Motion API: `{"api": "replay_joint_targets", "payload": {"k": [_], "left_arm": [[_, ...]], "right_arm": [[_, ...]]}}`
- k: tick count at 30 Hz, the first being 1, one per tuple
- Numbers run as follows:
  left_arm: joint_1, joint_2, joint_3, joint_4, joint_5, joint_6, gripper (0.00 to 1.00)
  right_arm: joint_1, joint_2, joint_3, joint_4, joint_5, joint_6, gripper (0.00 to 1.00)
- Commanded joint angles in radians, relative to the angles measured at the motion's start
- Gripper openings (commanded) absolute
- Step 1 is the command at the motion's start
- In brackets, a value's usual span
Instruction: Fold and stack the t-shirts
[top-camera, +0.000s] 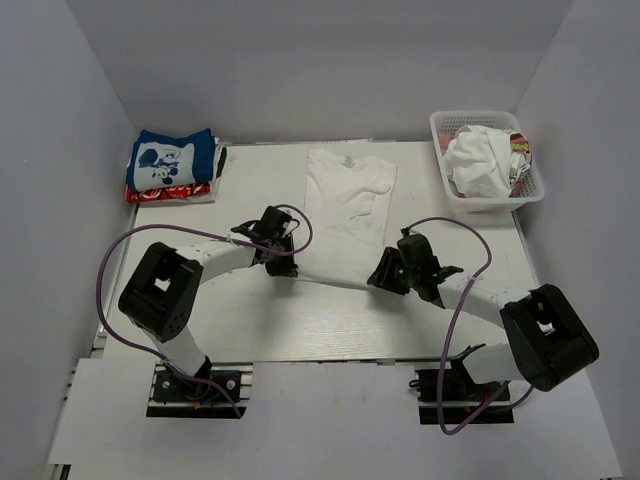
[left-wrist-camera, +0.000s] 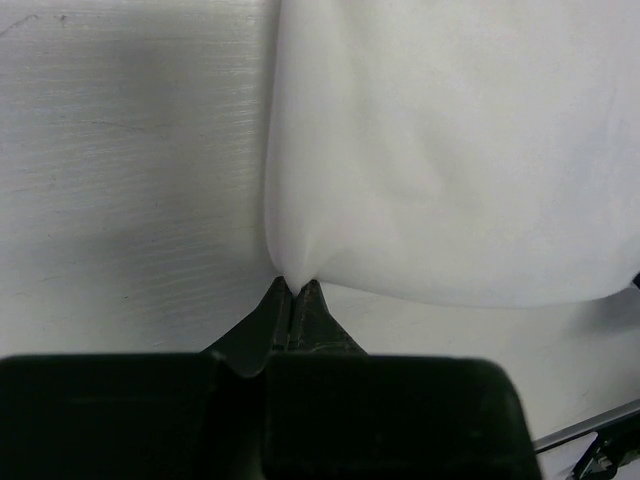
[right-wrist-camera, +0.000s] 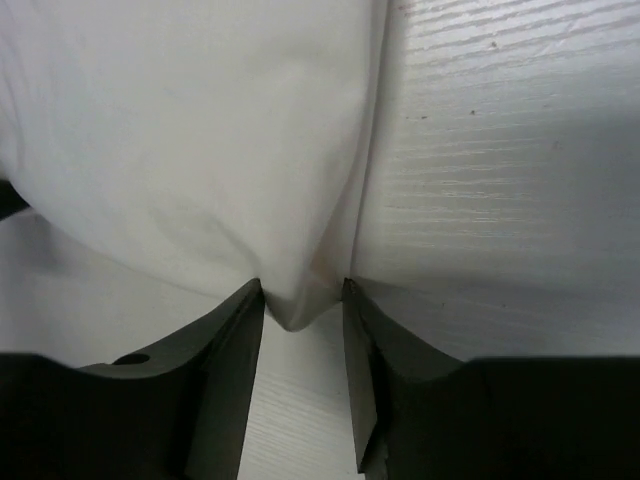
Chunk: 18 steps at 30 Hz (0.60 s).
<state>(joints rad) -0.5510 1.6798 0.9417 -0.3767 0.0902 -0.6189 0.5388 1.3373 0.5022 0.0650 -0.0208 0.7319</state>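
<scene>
A large plain white t-shirt (top-camera: 345, 195) lies lengthwise in the middle of the table, collar toward the back. My left gripper (top-camera: 292, 260) is shut on its near left corner; the left wrist view shows the fingertips (left-wrist-camera: 293, 287) pinching a peak of the white cloth (left-wrist-camera: 450, 150). My right gripper (top-camera: 383, 274) is at the near right corner and stands open. In the right wrist view that corner of the shirt (right-wrist-camera: 180, 130) hangs loose between the spread fingers (right-wrist-camera: 303, 292). A folded blue t-shirt with white print (top-camera: 172, 160) lies on a red patterned one (top-camera: 160, 193) at the back left.
A white plastic basket (top-camera: 444, 128) stands at the back right, holding a crumpled white t-shirt (top-camera: 478, 162) with a bit of colourful print at its right side. Grey walls close in the table on the left, back and right.
</scene>
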Motion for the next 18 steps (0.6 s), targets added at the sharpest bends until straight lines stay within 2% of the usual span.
{"api": "replay_joint_targets", "payload": {"k": [1,3,4,5,9,11,15,18], "left_arm": [[0.003,-0.054,-0.012,-0.007,0.005,-0.004,0.0],[0.003,-0.054,-0.012,-0.007,0.005,-0.013,0.0],[0.003,-0.066,-0.023,-0.016,0.005,-0.013,0.0],[0.003,-0.077,-0.023,-0.016,0.005,-0.013,0.0],[-0.006,-0.144,-0.044,-0.051,0.037,-0.022,0.0],[-0.006,-0.192,-0.072,-0.079,0.049,-0.022,0.0],[-0.036,-0.38,-0.093,-0.171,0.059,-0.035,0.0],[-0.046,-0.46,-0.069,-0.185,0.046,-0.044,0.0]], "right_arm": [[0.004,0.046,0.01,0.03,-0.044,0.024,0.41],[0.007,0.045,0.009,0.035,-0.047,0.029,0.27],[0.007,0.033,-0.002,0.035,-0.063,0.029,0.1],[0.007,0.014,-0.007,0.033,-0.065,0.034,0.0],[0.013,-0.072,-0.024,-0.028,-0.097,0.02,0.0],[0.027,-0.151,-0.017,-0.125,-0.113,0.011,0.0],[0.049,-0.274,0.047,-0.287,-0.156,-0.015,0.0],[0.056,-0.361,0.1,-0.35,-0.136,-0.038,0.0]]}}
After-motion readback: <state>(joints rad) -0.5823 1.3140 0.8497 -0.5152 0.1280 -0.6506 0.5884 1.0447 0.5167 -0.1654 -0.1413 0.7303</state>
